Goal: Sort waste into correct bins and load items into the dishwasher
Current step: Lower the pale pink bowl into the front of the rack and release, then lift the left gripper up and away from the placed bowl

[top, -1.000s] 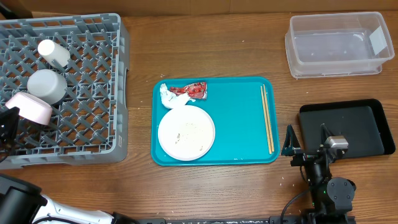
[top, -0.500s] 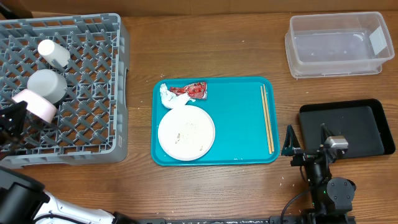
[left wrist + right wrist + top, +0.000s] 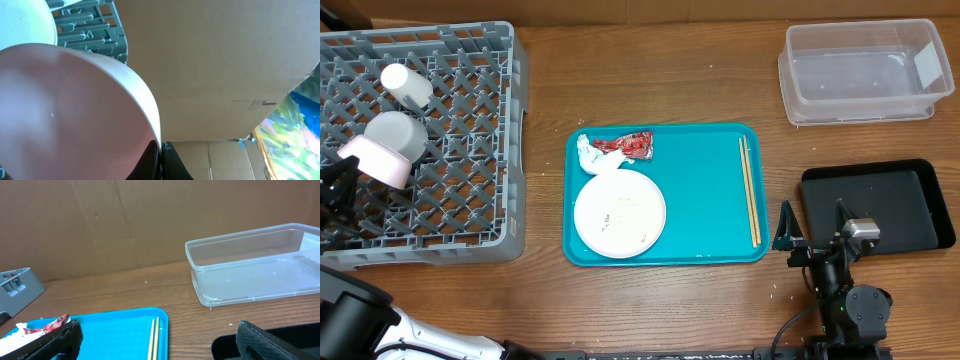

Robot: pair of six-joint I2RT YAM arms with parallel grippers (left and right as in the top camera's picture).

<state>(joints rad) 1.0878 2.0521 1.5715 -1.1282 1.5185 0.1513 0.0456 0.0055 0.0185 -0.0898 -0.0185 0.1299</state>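
The grey dish rack [image 3: 470,150] stands at the left and holds a white cup [image 3: 405,85] and a white bowl [image 3: 398,135]. My left gripper [image 3: 335,185] is shut on the rim of a pink bowl [image 3: 372,160], held tilted over the rack's left side. In the left wrist view the jaws [image 3: 161,150] pinch that bowl's rim [image 3: 65,110]. On the teal tray [image 3: 700,200] lie the white plate [image 3: 619,215] with rice grains, the tissue [image 3: 588,155], the red wrapper [image 3: 632,146] and the chopsticks [image 3: 749,190]. My right gripper [image 3: 815,235] is open and empty, between the teal tray and the black tray [image 3: 875,205].
The clear tub [image 3: 860,72] stands at the back right; it also shows in the right wrist view [image 3: 255,265], with the chopsticks [image 3: 154,340] and the wrapper [image 3: 55,323]. A cardboard wall stands behind the table.
My left gripper has carried the held bowl slightly toward the back, closer to the bowl in the rack, and tilted it more. The right arm has not moved.
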